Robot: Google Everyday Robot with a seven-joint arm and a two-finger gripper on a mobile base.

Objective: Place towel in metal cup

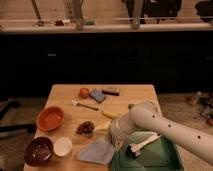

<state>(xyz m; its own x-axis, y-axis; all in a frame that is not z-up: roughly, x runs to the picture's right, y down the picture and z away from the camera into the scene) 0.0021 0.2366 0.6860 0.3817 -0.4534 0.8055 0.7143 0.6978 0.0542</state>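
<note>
A wooden surface (131, 93) carries an orange bowl (50, 118) on its left side. A dark maroon bowl (39, 150) and a small white bowl (63, 146) sit just beside each other at the near left corner. A grey-blue towel (96, 151) lies flat at the near edge, between the white bowl and a green tray (165, 159). A white-handled brush (140, 146) lies in the tray. The white arm (165, 130) reaches in from the right, and its end effector (116, 139) sits low at the towel's right edge, largely hidden behind the wrist. Farther back lie a red round fruit (84, 92), a blue sponge (98, 95) and a fork (85, 105).

The white arm (165, 127) reaches in from the lower right, end effector (115, 136) held low, pointing left.
</note>
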